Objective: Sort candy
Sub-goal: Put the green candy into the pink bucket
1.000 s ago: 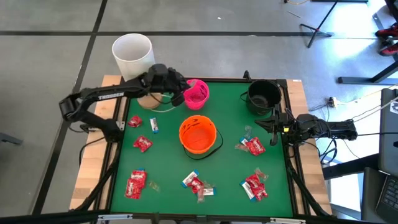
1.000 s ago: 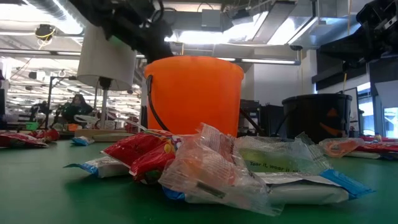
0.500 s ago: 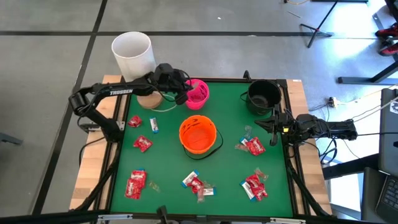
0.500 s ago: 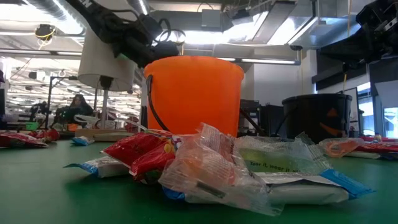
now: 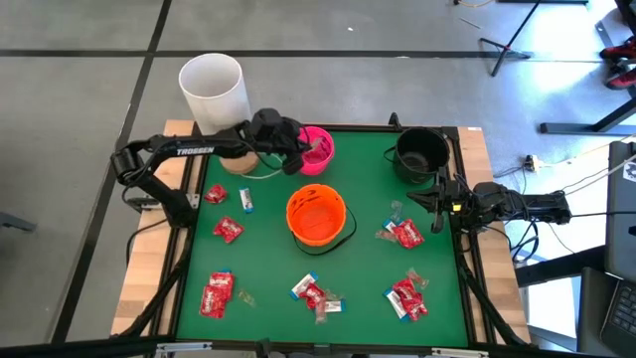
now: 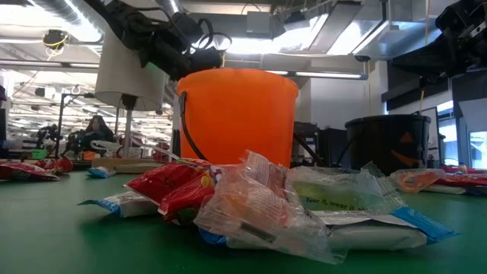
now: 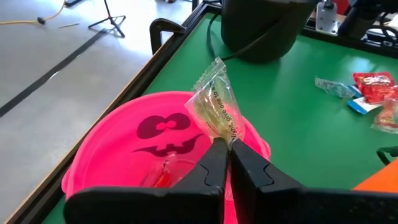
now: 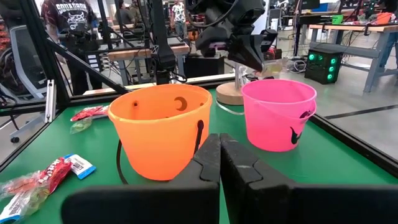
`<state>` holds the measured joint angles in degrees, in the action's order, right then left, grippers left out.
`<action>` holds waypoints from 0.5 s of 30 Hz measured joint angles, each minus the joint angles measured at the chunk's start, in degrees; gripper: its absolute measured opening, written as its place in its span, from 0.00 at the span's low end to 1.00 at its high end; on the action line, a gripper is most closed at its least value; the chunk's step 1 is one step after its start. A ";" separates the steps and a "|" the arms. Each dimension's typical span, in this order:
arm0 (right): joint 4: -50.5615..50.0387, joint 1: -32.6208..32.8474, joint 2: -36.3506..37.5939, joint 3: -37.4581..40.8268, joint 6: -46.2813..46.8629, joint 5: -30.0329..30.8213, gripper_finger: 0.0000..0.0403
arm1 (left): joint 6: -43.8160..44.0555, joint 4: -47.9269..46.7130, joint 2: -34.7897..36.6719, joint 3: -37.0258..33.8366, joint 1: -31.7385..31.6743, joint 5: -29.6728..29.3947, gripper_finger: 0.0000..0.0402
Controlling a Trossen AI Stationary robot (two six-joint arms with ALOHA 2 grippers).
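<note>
My left gripper reaches out over the pink bucket at the table's far side, shut on a clear, greenish wrapped candy. The right wrist view shows the same gripper above the pink bucket's rim. Several red-wrapped candies lie on the green mat, such as one at the left and a heap near the front edge. My right gripper waits shut at the table's right edge, holding nothing. My left gripper pinches one end of the clear wrapper between its two fingertips. The fingers slant downward from the table's left. The rest of the candy sticks out beyond them, lifted clear over the pink bucket's opening.
An orange bucket stands mid-table and a black bucket at the far right. A white cylinder stands beyond the far left corner. More candy lies at the right and front right.
My left gripper, still shut on the clear candy, has moved toward the table's right and sunk a little, coming over the pink bucket. The candy has travelled with it, clear of everything.
</note>
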<state>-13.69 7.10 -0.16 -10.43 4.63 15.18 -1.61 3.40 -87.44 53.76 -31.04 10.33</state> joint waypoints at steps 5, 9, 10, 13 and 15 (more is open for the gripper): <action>0.00 0.00 0.00 0.00 -0.01 0.00 0.00 | 0.00 0.00 0.00 0.00 1.28 -2.74 0.00; 0.00 0.00 -0.01 0.00 0.00 0.01 0.00 | -0.02 0.00 0.00 0.00 2.30 -5.56 0.00; 0.00 0.00 0.00 -0.01 -0.01 0.02 0.00 | -0.02 0.00 0.00 0.00 2.47 -5.88 0.00; 0.00 0.00 0.00 0.00 0.00 0.01 0.00 | -0.04 0.00 0.00 0.00 2.77 -6.97 0.00; 0.00 0.01 0.00 0.01 0.01 0.00 0.00 | -0.04 0.00 0.00 0.00 2.77 -7.23 0.00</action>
<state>-13.69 7.11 -0.16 -10.41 4.64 15.18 -1.65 3.40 -87.44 53.76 -28.27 3.10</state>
